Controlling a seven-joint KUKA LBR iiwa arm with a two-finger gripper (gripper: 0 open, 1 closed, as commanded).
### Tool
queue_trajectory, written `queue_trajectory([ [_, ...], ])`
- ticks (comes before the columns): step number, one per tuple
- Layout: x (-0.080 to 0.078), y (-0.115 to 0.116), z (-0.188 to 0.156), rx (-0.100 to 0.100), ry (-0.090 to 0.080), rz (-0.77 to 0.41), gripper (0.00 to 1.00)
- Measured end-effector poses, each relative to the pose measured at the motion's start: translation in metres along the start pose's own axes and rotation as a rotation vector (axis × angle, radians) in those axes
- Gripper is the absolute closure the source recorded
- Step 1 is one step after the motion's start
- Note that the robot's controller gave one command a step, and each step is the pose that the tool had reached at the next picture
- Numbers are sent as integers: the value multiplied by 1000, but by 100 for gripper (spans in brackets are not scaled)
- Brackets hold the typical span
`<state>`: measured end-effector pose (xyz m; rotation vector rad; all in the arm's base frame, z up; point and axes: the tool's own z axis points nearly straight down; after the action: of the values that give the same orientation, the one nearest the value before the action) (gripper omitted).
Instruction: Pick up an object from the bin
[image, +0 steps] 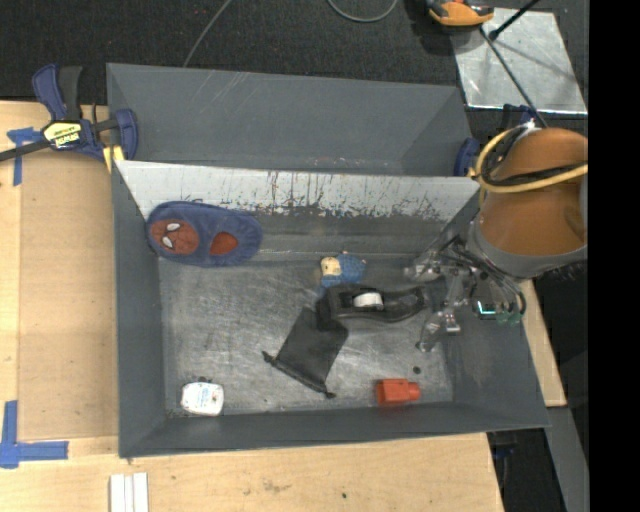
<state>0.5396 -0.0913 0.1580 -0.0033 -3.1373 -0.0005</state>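
Note:
My gripper (430, 302) hangs low at the right side of the bin, open, with one metal fingertip (422, 269) toward the back and the other toward the front. A black flat tool with a curved handle (318, 345) lies in the middle. The handle's right end reaches the gap between my fingers; whether they touch it I cannot tell. A small white roll (368, 299) rests on the handle. A little yellow and blue figure (340, 267) stands just behind it. A red block (397, 392) lies in front of the gripper, near the front wall.
A blue slipper with a red spider face (203, 236) lies at the back left. A white round tape measure (202, 399) sits in the front left corner. The arm's orange cover hangs over the bin's right rim.

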Motion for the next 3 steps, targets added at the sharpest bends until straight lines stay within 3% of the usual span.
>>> queue_trajectory([
  [1,-29,16,87,1,-12,-71,0],
  [2,-32,15,81,4,-24,-72,100],
  [3,-40,-47,-42,5,-9,-317,100],
])
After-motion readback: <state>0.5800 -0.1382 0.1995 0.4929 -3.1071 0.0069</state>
